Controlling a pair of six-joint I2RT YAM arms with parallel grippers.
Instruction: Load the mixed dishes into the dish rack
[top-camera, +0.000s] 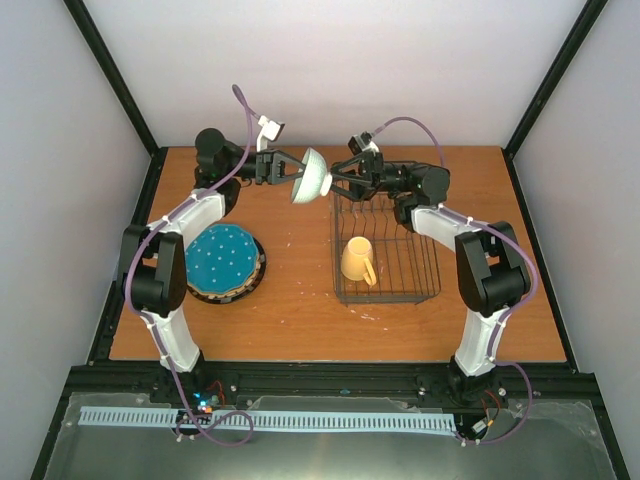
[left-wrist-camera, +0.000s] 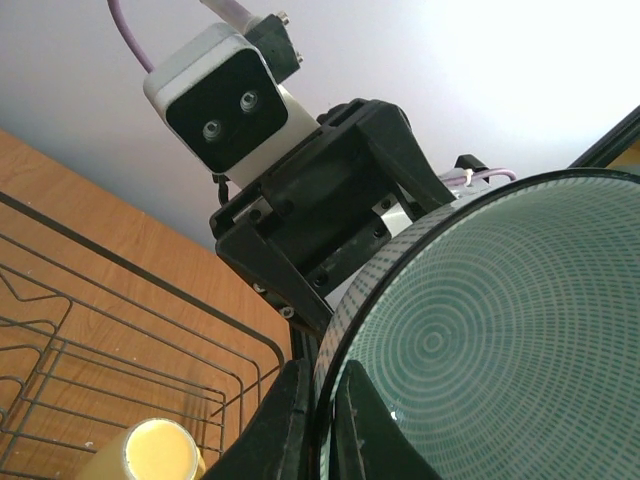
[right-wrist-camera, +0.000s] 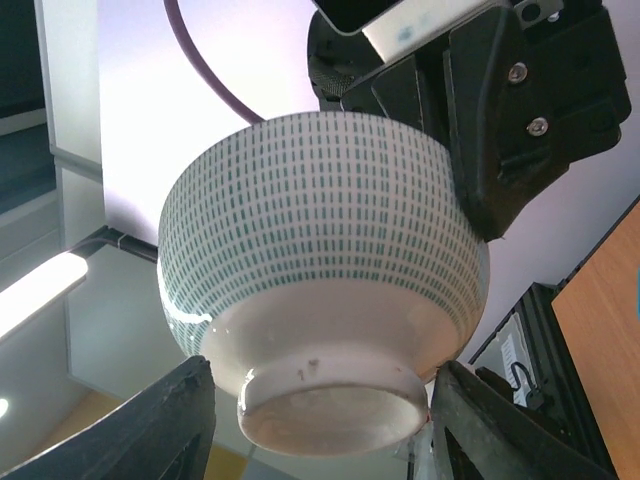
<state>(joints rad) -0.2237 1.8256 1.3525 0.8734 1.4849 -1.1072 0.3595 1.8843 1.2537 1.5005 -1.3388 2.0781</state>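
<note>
The small pale green bowl (top-camera: 312, 176), with teal dashes and a white foot, hangs in the air at the back, just left of the dish rack (top-camera: 437, 270). My left gripper (top-camera: 292, 172) is shut on its rim; in the left wrist view (left-wrist-camera: 325, 420) one finger is inside the bowl (left-wrist-camera: 480, 340) and one outside. My right gripper (top-camera: 335, 180) is open, its jaws standing either side of the foot of the bowl (right-wrist-camera: 320, 270) in the right wrist view (right-wrist-camera: 325, 405). The pale yellow mug (top-camera: 358, 260) lies in the rack.
A stack of plates with the teal dotted plate (top-camera: 224, 258) on top sits on the table at the left. The rack's wires (left-wrist-camera: 100, 340) and the mug (left-wrist-camera: 160, 450) show below the left wrist. Black frame posts stand at the table's corners.
</note>
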